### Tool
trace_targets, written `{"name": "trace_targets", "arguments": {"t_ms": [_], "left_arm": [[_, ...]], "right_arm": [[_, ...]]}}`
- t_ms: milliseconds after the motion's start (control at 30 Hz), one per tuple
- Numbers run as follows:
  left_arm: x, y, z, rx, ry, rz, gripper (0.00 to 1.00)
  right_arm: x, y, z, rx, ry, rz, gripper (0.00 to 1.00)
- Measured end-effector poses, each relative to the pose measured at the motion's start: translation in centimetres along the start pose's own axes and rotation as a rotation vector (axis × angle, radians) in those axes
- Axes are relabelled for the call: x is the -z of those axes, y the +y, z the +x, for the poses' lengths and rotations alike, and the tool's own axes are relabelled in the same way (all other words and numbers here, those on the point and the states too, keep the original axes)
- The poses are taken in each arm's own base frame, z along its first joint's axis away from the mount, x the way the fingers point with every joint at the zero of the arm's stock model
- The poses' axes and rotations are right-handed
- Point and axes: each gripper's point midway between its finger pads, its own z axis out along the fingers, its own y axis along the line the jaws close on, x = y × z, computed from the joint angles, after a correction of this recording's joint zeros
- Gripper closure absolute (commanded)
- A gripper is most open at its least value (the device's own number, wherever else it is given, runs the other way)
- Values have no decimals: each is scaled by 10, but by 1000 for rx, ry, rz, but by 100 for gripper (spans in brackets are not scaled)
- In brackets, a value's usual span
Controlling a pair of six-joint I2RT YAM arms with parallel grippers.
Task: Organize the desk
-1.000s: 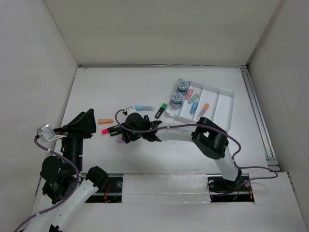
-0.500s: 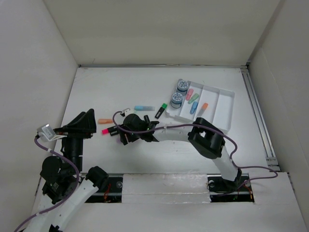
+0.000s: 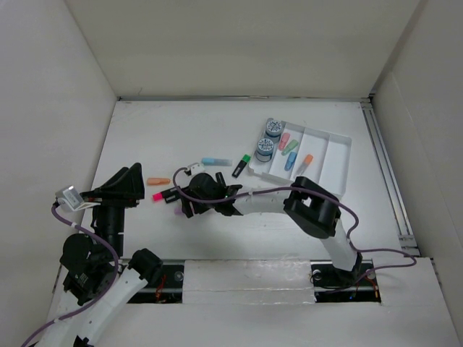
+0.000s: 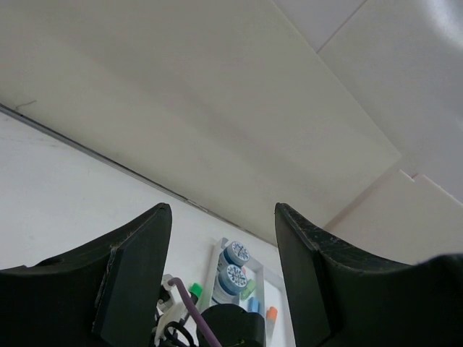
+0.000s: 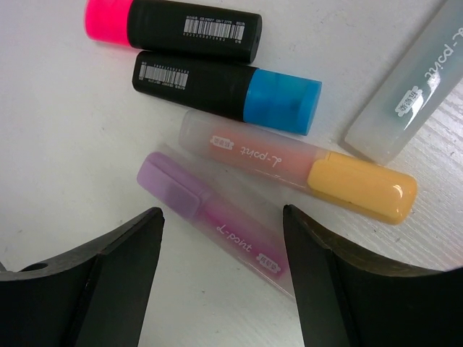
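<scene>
The desk (image 3: 181,130) is a white tabletop with pens scattered on it. My right gripper (image 3: 189,202) is open and hovers low over a cluster of pens. In the right wrist view its gap (image 5: 224,275) frames a purple-capped pink pen (image 5: 217,220). Beyond that lie an orange pen with a yellow cap (image 5: 296,163), a blue-capped black marker (image 5: 224,90) and a pink-capped black marker (image 5: 173,25). A pale grey pen (image 5: 405,94) lies at the upper right. My left gripper (image 3: 119,186) is open and empty, raised at the desk's left side; it also shows in the left wrist view (image 4: 223,275).
A white compartmented tray (image 3: 350,141) at the back right holds two blue-grey round rolls (image 3: 264,147) and several small highlighters. A green-capped black marker (image 3: 241,165), a light blue pen (image 3: 215,161) and an orange pen (image 3: 158,181) lie loose. White walls bound the desk.
My right gripper has shifted only slightly over the pen cluster. The left arm has not moved.
</scene>
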Motion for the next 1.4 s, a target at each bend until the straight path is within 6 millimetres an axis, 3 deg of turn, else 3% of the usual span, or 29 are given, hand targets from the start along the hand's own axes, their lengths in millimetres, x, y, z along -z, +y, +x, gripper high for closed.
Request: {"name": "trace_targets", "arguments": {"t_ms": [533, 633, 833, 867, 1033, 1100, 1200, 1267, 1400], "left_arm": [[1, -1, -1, 4, -3, 5, 45], [2, -1, -3, 6, -7, 7, 45], [2, 0, -3, 8, -9, 6, 45], [2, 0, -3, 8, -10, 5, 46], [2, 2, -5, 8, -16, -6, 46], [2, 3, -5, 8, -18, -12, 46], [2, 3, -5, 8, -20, -13, 46], [2, 3, -5, 8, -19, -13, 46], [2, 3, -5, 9, -19, -13, 46]], "right_arm": [[12, 7, 17, -20, -56, 51, 25], [14, 7, 19, -30, -58, 49, 29], [14, 4, 22, -25, -67, 95, 46], [14, 5, 23, -20, -69, 105, 55], [12, 10, 27, -23, -87, 139, 76], [12, 14, 26, -28, -98, 147, 91], [14, 21, 18, -35, -134, 150, 96], [14, 10, 31, -25, -110, 185, 98], [33, -5, 35, -39, -123, 226, 98]]}}
